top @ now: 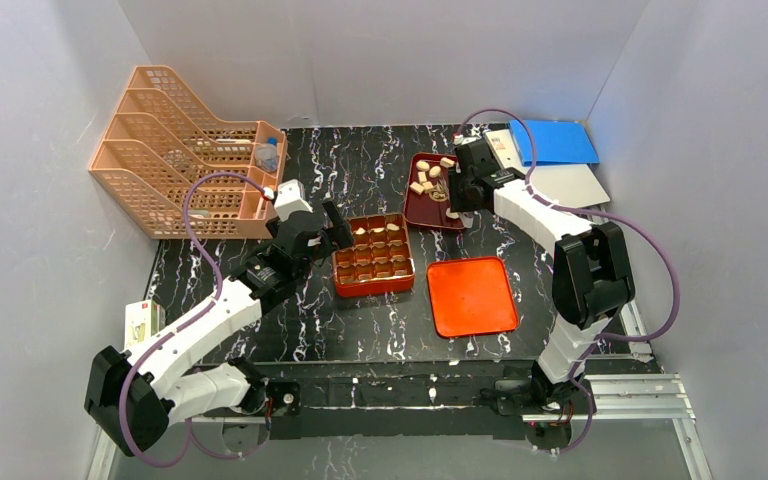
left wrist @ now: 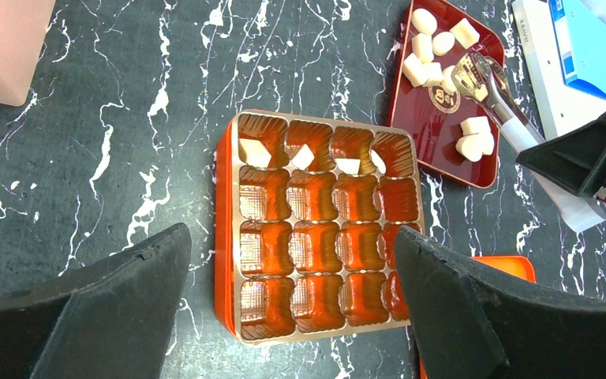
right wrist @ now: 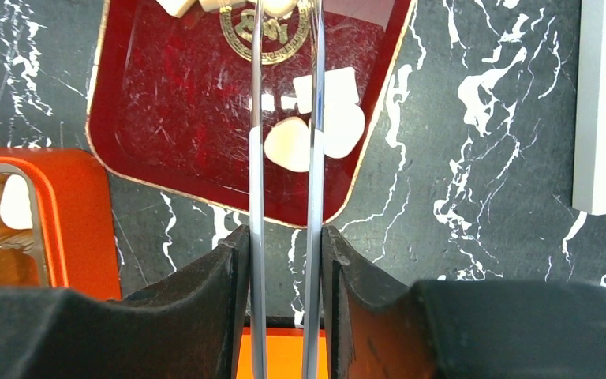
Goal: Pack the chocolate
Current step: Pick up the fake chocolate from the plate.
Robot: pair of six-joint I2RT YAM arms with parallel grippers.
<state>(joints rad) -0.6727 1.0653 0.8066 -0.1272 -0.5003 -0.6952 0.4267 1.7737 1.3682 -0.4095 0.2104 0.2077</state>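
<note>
Chocolate: most pcs lie loose in the dark red tray, bunched at its far end w/ a couple nearer the middle. 4 pcs sit in the far row of the orange box; the other cells are bare. Tongs reach over the tray w/ blades close together and tips up by the gold emblem; can't tell if a pc is pinched btw them. Right fingers are about half closed, clamped on the tong blades from outside. Left fingers are spread wide, holding nothing, hovering by the far left corner of the box. Risks, as I judge them: pcs look small, smooth & rounded, so thin metal tips could squeeze one out sideways & flick it onto the surface. Pcs in the bunch touch each other, so closing on one prob nudges neighbours or grabs 2. Tongs are held only by pressure on the blades; any slip or twist in that grip sends the tips off line. Tray looks shallow & light, so pressing down w/ the tips may skid it. On the carry, a weak pinch could drop the pc btw tray & box, or into a filled cell. Left arm hangs by the box, so the 2 arms could meet there. Orange lid lies just right of the box; a low sweep could clip it.
</note>
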